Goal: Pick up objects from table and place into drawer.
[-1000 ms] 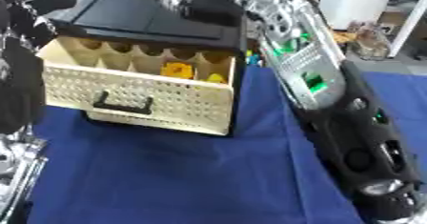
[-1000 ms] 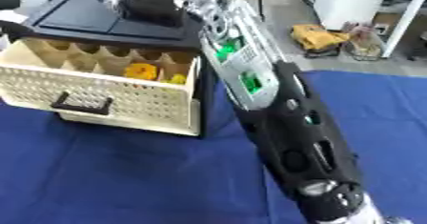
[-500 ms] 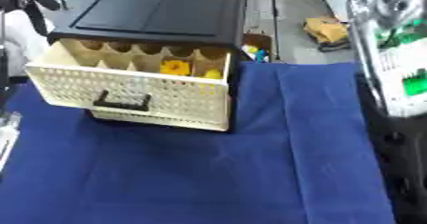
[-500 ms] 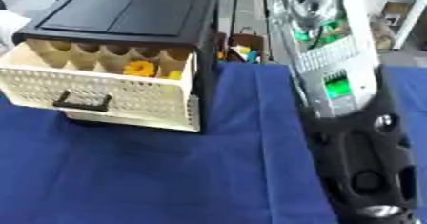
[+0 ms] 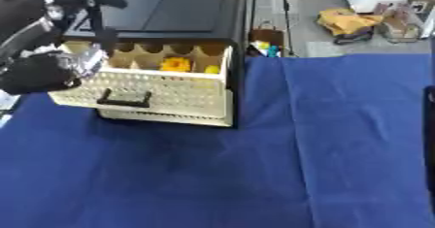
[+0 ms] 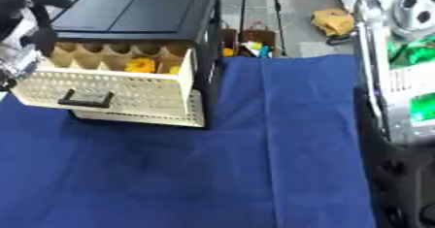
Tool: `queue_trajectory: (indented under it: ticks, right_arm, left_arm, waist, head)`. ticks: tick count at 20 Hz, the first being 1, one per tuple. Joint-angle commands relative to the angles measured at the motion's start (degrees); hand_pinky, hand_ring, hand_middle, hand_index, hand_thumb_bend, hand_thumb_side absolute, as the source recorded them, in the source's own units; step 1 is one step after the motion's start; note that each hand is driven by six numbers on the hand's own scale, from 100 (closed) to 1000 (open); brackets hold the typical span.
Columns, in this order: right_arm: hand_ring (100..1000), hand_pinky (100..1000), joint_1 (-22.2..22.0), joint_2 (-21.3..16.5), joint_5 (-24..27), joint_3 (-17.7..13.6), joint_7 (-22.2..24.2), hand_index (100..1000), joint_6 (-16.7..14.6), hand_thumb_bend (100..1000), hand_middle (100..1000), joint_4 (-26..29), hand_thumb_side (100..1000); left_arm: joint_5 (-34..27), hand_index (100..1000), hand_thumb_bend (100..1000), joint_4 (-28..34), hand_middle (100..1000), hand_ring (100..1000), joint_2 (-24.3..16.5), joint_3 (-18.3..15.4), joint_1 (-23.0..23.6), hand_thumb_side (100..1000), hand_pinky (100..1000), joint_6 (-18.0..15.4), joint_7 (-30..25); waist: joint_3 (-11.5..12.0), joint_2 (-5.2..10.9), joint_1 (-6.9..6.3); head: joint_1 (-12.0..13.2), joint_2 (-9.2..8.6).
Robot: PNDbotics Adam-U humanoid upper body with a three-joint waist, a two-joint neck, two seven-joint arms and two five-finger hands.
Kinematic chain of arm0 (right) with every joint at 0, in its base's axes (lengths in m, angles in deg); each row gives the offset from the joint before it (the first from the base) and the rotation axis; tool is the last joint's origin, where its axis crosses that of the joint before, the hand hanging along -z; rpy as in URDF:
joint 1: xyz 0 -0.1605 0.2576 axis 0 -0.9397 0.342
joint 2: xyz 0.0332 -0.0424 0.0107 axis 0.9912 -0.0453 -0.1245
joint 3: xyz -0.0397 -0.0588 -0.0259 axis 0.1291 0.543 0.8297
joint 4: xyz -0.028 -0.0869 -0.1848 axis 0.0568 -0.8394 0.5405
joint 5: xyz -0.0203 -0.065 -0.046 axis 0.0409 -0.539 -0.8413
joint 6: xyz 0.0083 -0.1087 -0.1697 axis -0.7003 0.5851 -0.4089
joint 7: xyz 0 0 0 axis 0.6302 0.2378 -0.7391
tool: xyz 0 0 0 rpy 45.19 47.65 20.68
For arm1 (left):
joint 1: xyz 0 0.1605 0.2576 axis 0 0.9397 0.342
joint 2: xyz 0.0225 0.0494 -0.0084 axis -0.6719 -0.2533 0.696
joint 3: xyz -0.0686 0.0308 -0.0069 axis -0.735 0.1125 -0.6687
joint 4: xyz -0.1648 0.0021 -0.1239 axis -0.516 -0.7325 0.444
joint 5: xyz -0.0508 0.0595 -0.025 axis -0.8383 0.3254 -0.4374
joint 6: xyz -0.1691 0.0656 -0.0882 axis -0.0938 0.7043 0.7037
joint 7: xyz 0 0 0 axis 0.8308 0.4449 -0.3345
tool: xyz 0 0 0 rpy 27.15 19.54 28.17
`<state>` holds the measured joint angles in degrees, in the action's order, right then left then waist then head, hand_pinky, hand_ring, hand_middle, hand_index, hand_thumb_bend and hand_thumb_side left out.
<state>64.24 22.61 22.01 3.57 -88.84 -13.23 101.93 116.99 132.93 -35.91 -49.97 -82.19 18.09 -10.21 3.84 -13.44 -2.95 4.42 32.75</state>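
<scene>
Left robot hand (image 5: 51, 69) at far left beside the cream drawer (image 5: 149, 89), fingers' state cannot be told; drawer stands pulled open from the black cabinet (image 5: 170, 8), yellow objects (image 5: 176, 64) inside; blue-clothed table (image 5: 280, 164); right arm (image 6: 399, 101) at right edge.

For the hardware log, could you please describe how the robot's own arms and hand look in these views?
The left hand is glossy black with a silvery metal section beside it. The right arm is a silver metal frame with round holes over exposed green boards, on a black shell lower down.
</scene>
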Motion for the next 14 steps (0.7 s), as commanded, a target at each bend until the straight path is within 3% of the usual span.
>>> queue_trajectory:
  ticks: [1,7,14]
  right_arm:
    - [803,669,0.4,-1.3,0.1,-0.8,-0.6,681,0.3,188,420,2.1,1000]
    - [804,670,-0.2,-2.0,0.2,-1.4,-1.4,682,0.5,188,420,2.9,1000]
    - [805,670,-0.5,-2.7,0.4,-2.0,-2.4,683,0.4,190,418,2.9,1000]
  left_arm:
    - [-2.2,841,100,0.7,482,153,-4.0,1.7,-1.3,1000,100,-1.3,-9.2]
    - [-7.0,836,100,0.7,449,147,-6.1,4.4,-1.3,1000,100,-3.5,-19.4]
    - [-9.1,839,100,0.7,454,146,-8.0,7.4,2.3,1000,100,-3.5,-20.6]
  waist:
    - [-0.1,1.25,-0.21]
    - [-0.6,1.29,-0.30]
    - [-1.0,1.02,-0.13]
  head:
    - [0.5,0.61]
    - [0.8,0.39]
    - [1.3,0.17]
